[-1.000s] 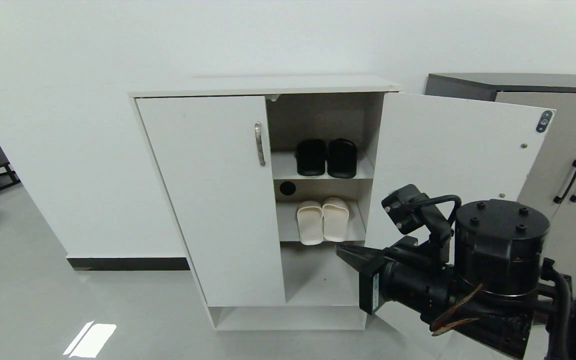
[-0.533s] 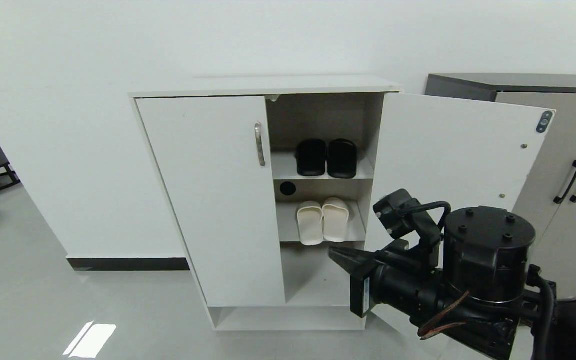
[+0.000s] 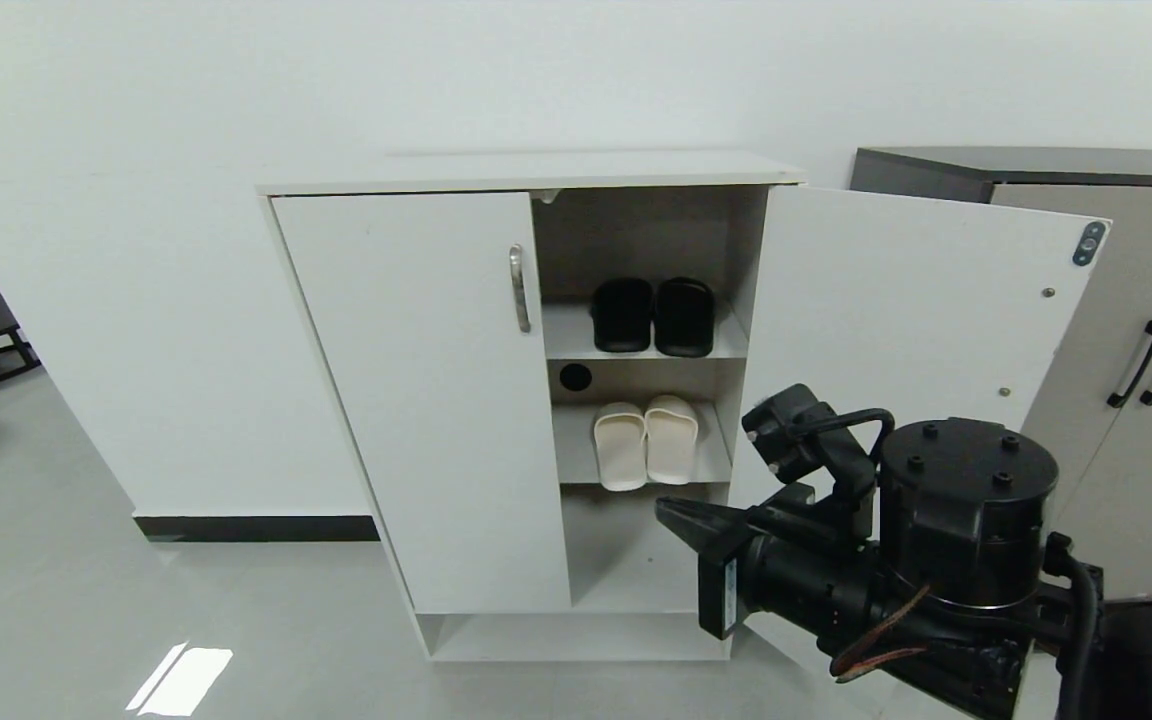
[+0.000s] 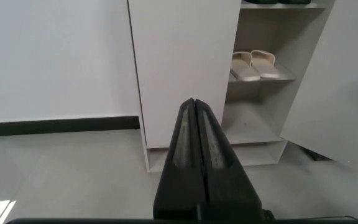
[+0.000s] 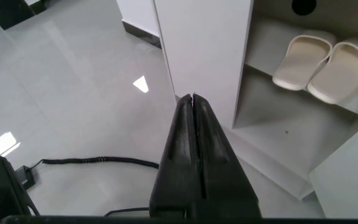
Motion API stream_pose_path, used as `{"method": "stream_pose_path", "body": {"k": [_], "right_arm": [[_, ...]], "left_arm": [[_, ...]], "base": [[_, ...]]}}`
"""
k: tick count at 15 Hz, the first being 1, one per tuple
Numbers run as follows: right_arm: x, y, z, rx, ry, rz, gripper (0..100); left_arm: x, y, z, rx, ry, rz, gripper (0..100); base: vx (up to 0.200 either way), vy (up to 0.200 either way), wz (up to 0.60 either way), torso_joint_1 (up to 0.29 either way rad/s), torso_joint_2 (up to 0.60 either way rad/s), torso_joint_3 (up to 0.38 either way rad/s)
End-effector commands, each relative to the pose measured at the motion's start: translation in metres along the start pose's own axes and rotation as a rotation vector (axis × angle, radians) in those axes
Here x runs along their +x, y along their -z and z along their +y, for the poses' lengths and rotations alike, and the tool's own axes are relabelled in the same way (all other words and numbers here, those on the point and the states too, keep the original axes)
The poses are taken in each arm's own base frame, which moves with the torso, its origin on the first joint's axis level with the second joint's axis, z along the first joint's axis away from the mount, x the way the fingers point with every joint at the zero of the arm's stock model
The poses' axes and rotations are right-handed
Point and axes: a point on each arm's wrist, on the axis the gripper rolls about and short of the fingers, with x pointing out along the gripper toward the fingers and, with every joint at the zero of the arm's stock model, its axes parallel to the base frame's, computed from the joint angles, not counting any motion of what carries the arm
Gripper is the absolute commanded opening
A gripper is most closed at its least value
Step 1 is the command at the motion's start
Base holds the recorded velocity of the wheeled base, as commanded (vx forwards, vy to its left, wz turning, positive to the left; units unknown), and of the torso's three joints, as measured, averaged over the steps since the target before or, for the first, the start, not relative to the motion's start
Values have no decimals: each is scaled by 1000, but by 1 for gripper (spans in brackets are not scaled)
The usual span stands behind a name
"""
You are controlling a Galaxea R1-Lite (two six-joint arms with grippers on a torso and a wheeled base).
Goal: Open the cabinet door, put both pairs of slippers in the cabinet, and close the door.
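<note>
White laminate made up the cabinet [image 3: 536, 170], whose right door [image 3: 896, 310] stood swung wide open while the left door [image 3: 426, 400], with its metal handle [image 3: 517, 288], was shut. Inside, the black slippers [image 3: 652, 315] sat side by side on the upper shelf, and the cream slippers [image 3: 644, 442] sat side by side on the shelf below, heels toward the front edge. The bottom compartment beneath them held nothing visible.

The right gripper [image 3: 664, 508] hung in front of the open door's lower part, lower than the cream pair, its fingers pressed together with nothing between them and pointing toward the opening. The left gripper [image 4: 194, 102] was well back from the cabinet, aimed at the shut door, its fingers likewise closed and empty. A grey cabinet [image 3: 1116, 350] stood just beside the open door, and a black cable [image 5: 92, 162] lay on the glossy floor.
</note>
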Motion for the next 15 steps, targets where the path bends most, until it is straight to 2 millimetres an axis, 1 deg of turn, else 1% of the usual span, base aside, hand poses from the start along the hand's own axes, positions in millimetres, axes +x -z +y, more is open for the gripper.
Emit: {"method": "stream_pose_path", "body": {"k": [1, 4, 15], "right_arm": [[1, 1, 0, -2, 0, 5, 0], [0, 2, 0, -4, 1, 8, 0], [1, 3, -1, -3, -6, 14, 0]], "left_arm": [[0, 0, 0, 0, 0, 1, 0], [0, 0, 0, 0, 0, -1, 0], [0, 0, 0, 0, 0, -1, 0]], "base": [[0, 0, 0, 0, 0, 0], [0, 0, 0, 71, -212, -222], [0, 0, 0, 174, -477, -287]]}}
